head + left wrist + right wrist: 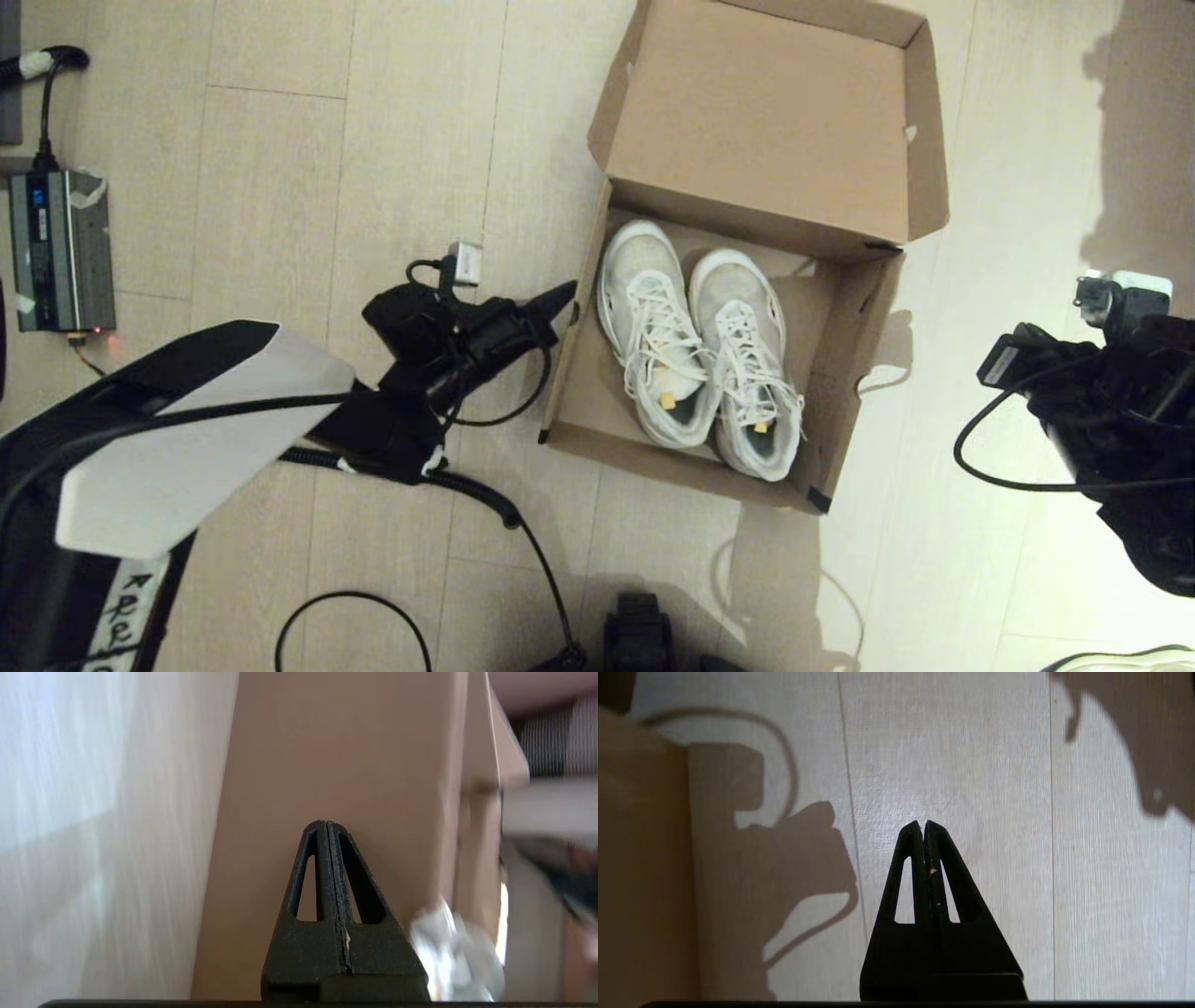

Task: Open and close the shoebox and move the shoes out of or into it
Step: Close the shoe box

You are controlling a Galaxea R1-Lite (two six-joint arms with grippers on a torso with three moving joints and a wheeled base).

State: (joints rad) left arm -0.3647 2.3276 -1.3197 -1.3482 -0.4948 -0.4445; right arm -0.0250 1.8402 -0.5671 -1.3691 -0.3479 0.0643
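While the shoes (700,350) lie inside the shoebox (845,373), left tool (560,299), pressed together, seemingly touches its wall.

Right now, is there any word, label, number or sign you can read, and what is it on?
"RRE": handwritten black letters on a white strip on the robot's body at the head view's lower left; partly cut off, reading unsure.
Blue display on the grey power unit: too small to read.
Shoebox, yellow tags in the shoes: no readable text.
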